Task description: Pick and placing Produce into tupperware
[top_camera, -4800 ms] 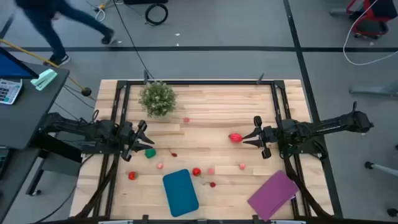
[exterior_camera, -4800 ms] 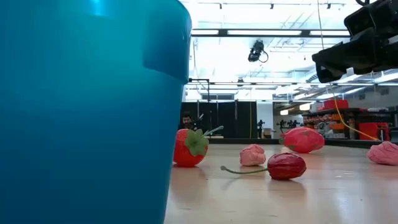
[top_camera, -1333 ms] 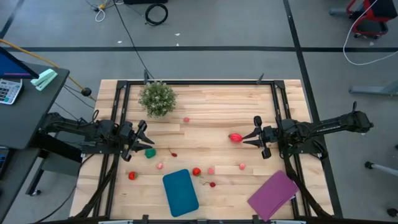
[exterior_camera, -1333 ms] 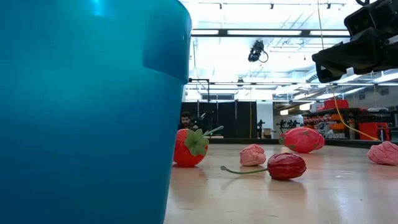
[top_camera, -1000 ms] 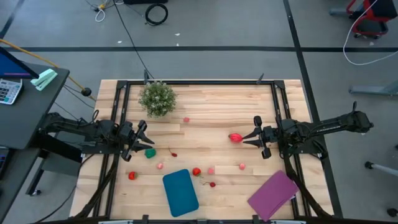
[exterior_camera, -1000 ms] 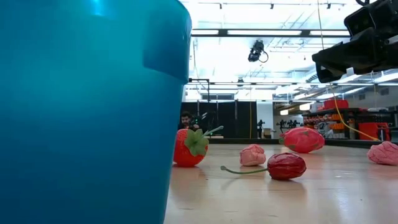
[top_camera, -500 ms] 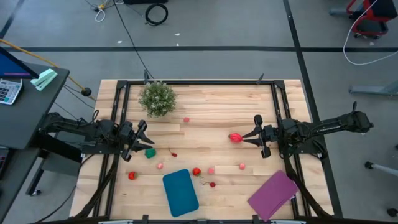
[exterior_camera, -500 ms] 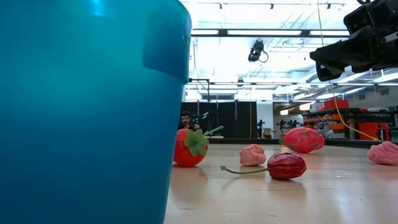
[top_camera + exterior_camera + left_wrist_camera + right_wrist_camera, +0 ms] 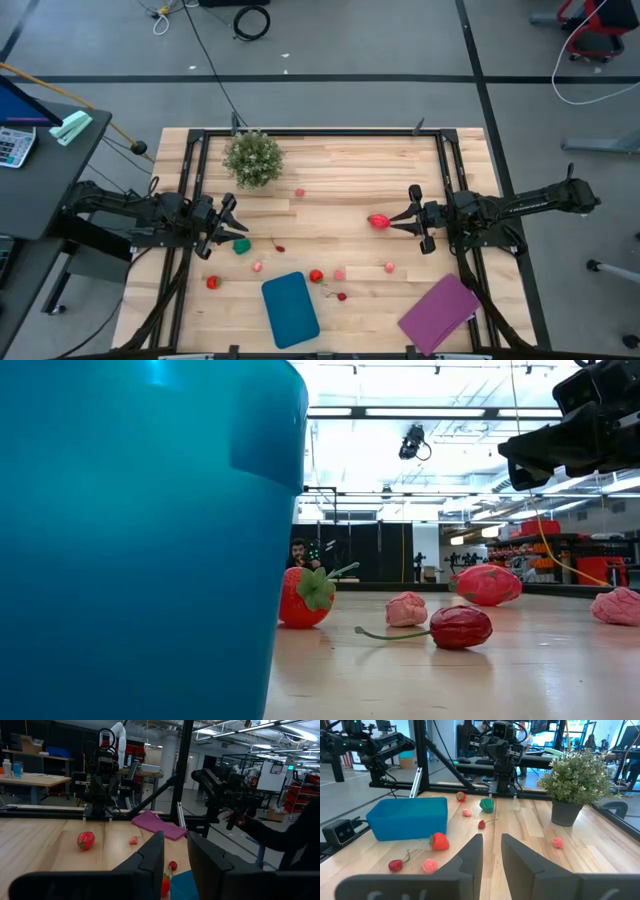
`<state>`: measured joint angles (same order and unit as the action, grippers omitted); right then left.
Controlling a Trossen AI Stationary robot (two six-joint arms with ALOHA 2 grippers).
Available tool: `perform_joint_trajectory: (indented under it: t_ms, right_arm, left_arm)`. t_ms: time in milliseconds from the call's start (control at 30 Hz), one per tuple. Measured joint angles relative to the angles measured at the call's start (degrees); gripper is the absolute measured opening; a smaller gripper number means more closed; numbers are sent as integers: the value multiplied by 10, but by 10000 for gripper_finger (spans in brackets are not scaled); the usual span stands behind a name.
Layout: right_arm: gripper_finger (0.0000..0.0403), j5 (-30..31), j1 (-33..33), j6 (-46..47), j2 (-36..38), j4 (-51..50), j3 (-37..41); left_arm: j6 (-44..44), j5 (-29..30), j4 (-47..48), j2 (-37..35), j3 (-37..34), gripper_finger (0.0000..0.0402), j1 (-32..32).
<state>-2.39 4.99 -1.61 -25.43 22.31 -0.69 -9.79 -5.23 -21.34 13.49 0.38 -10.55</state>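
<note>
the shallow teal-blue rectangular plastic container (image 9: 290, 308) with rounded corners lies at the near edge of the wooden counter (image 9: 330, 165). small red and pink toy fruits (image 9: 316, 276) are scattered beyond it, none inside; a green toy vegetable (image 9: 242, 246) sits near the left tool (image 9: 233, 227), which is released. the right tool (image 9: 411, 222) is released beside a larger red toy fruit (image 9: 378, 221). a flat purple rectangle (image 9: 439, 313) lies right of the container, a bushy potted plant (image 9: 252, 158) far behind it.

Overhead, the high camera looks straight down on the table (image 9: 330, 170). The low camera sits at tabletop height, hard against the tupperware (image 9: 140, 540) at 6 o'clock. Wrist cameras at 9 and 3 o'clock face each other, sharing it.
</note>
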Motion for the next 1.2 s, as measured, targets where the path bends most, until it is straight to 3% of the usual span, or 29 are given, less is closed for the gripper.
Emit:
perform_joint_trajectory:
  t_ms: [733, 900, 1100, 1200]
  right_arm:
    - [77, -2, 0, 7, 0, 45, -16]
    - [77, -23, 0, 52, -1, -25, -101]
    - [77, -37, 0, 87, -6, -203, -268]
    - [77, -37, 0, 71, -14, -266, -338]
  left_arm:
    - [0, 0, 0, 0, 0, 87, 0]
    - [87, 0, 0, 0, 0, 91, 1]
    - [228, 1, -21, 0, 0, 84, 2]
    - [227, 25, -77, 0, 28, 83, 2]
